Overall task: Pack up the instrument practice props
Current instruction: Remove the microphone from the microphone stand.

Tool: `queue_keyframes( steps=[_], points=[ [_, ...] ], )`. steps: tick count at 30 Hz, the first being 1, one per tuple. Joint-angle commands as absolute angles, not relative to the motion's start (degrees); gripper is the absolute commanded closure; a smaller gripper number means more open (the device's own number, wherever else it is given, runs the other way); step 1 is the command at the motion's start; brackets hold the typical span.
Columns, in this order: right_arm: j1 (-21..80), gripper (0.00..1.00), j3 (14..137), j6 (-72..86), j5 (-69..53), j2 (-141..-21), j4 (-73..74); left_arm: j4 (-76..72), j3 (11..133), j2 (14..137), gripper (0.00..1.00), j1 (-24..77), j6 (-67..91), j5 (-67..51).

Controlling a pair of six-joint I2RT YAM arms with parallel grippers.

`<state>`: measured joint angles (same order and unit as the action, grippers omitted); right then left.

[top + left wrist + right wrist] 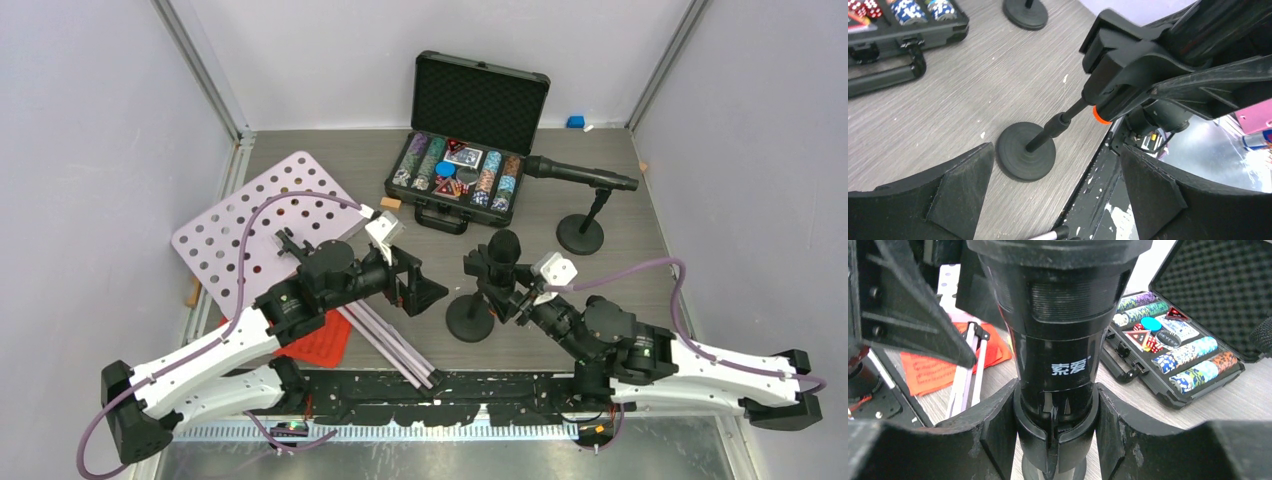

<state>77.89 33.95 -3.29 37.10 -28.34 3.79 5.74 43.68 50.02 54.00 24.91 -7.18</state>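
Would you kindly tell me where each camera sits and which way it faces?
Top external: above and behind the arms, looking down on the table; both arms show.
Left wrist: on the left arm, facing the near stand's round base; the open left pincer frames it.
Right wrist: on the right arm, close on the near microphone clamped in the right pincer.
Shared: the chip case appears in all three.

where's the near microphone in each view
top external: near microphone, centre.
left wrist: only its stand is clear, centre.
right wrist: near microphone fills the centre.
shared landmark: poker chip case.
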Motion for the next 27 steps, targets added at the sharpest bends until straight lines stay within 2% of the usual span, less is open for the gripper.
queue_keyframes(
  steps=[1, 6, 11, 20, 23, 27],
  points=[
    [76.5, 1.00, 35.6, -10.0, 29.5, -25.3, 8.3, -2.6, 43.7, 49.9, 0.00, 51.6, 21.9, -17.2],
    [72.5, 1.00, 38.2, -10.8, 17.1, -25.0, 14.1, -6.2, 44.2, 50.1, 0.00, 50.7, 17.8, -24.9],
    [62.4, 1.00, 40.2, -9.3, -0.4, -29.8, 16.3, -4.9, 45.7, 49.6, 0.00, 50.7, 14.9, -28.7],
    [39.0, 1.00, 43.1, -7.4, -31.8, -39.0, 12.4, 4.1, 46.6, 46.0, 0.00, 50.7, 11.0, -23.2],
    [34.1, 1.00, 42.9, -4.4, -40.7, -42.8, 4.4, 7.2, 47.3, 44.1, 0.00, 50.6, 9.2, -19.7],
    [30.7, 1.00, 45.2, -1.2, -45.8, -48.7, -4.2, 10.8, 48.8, 42.6, 0.00, 50.5, 7.9, -17.7]
  ],
)
